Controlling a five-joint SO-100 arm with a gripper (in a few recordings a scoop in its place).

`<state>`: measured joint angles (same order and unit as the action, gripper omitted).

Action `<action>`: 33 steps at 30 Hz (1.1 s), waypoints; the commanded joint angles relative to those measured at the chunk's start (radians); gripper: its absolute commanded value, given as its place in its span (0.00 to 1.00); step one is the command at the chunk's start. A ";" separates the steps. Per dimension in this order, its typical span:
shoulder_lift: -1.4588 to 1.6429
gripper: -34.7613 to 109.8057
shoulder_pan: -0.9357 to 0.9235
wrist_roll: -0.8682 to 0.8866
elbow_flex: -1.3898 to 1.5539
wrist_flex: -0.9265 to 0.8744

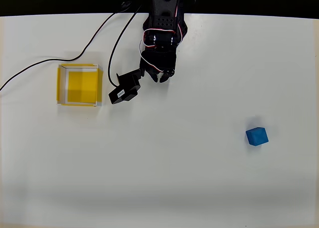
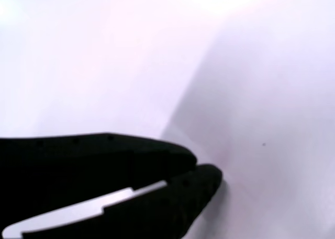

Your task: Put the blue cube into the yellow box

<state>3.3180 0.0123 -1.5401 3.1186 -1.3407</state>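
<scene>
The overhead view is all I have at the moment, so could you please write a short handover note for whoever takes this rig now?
End effector: shut and empty, near the table's far edge, close to the arm's base.
Blue cube: lying on the white table at the right of the overhead view, far from the arm, untouched.
Yellow box: at the left, open-topped, empty.
Done: nothing yet.
Left: reach the cube, grasp it, carry it across and release it in the box.

White table (image 1: 164,188), plain and matte. Resting on it: yellow box (image 1: 79,85) at the left of the overhead view, blue cube (image 1: 257,136) well apart at the right, black cable (image 1: 45,64) trailing in from the left edge
</scene>
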 commanded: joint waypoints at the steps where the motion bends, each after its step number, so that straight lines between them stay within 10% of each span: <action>1: 0.028 0.24 0.041 -0.081 0.026 0.000; 33: -0.667 0.49 0.327 0.017 -0.523 0.647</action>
<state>2.7351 0.2884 -1.5278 2.7934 -0.8222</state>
